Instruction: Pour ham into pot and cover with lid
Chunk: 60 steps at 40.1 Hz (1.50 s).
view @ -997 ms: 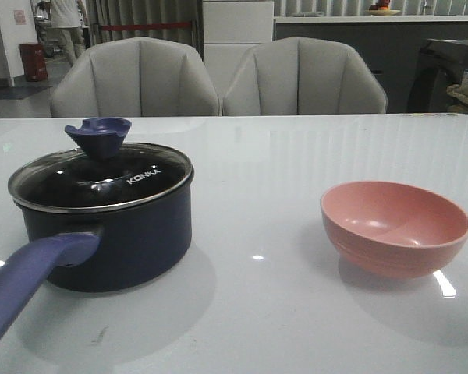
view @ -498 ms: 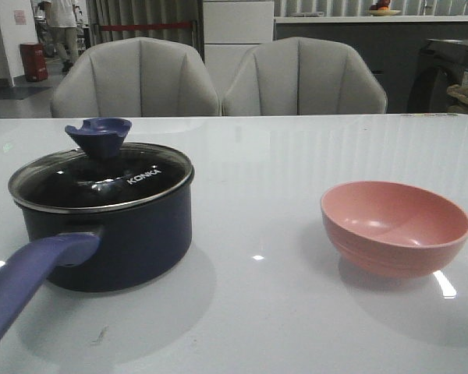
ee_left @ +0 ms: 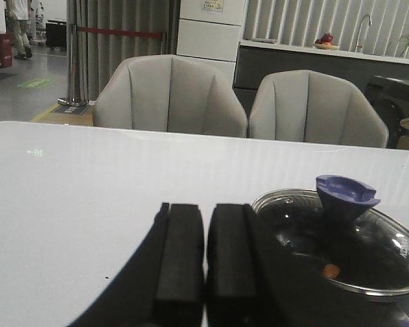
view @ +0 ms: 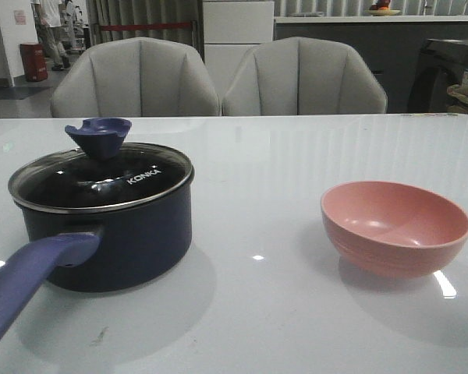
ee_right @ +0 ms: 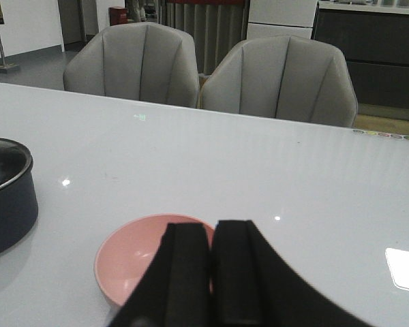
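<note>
The dark navy pot [view: 117,234] stands on the left of the white table with its purple-blue handle [view: 27,284] pointing toward me. The glass lid [view: 101,181] with its purple-blue knob [view: 99,135] sits on the pot. Through the lid in the left wrist view [ee_left: 347,238] an orange-pink piece of ham [ee_left: 331,270] shows inside. The pink bowl [view: 395,226] on the right is empty. My left gripper [ee_left: 204,211] is shut and empty, held back beside the pot. My right gripper [ee_right: 211,231] is shut and empty, held back in front of the bowl [ee_right: 133,255]. Neither gripper shows in the front view.
Two grey chairs [view: 136,78] [view: 304,76] stand behind the table's far edge. The white table [view: 265,312] reaches across the whole view. A person [view: 51,31] stands far back left.
The pot, lid and bowl have not moved. Only the person in the far background and my left gripper have shifted.
</note>
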Tool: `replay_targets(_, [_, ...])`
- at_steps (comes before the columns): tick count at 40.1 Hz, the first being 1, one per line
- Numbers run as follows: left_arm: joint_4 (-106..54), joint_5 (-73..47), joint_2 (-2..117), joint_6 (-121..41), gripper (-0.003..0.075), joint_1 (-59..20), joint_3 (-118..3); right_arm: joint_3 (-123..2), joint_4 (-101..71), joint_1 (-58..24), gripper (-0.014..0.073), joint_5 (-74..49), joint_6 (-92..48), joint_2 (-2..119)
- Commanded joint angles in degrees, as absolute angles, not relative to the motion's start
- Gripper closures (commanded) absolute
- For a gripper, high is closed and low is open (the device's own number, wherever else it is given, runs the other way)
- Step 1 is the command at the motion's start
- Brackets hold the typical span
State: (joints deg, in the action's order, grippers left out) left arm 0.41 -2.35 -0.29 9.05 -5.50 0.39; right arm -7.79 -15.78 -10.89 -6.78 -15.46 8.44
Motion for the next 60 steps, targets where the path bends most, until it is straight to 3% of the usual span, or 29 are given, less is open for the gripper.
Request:
replay_targets(1, [0.4,2.0,-1.6,10.3,0.0607,-5.3,2.1,-9.3,-16.0,-10.8,0.0441,-2.0,-15.9,9.0])
replay_targets(40, [0.0,2.0,-1.5,10.3,0.0607,-5.3,2.1,-7.6,-13.3,-10.0,0.0441,0.5,-16.2,9.0])
replay_targets(51, [0.0,2.0,-1.5,10.3,0.0606,-5.3,2.1,-0.8,1.2,-3.4,0.0441,6.0,2.6,5.7])
replay_targets(60, [0.0,2.0,-1.5,10.3,0.0607,-5.3,2.1,2.1,1.8,-3.1,0.0441,3.9,3.9,0.1])
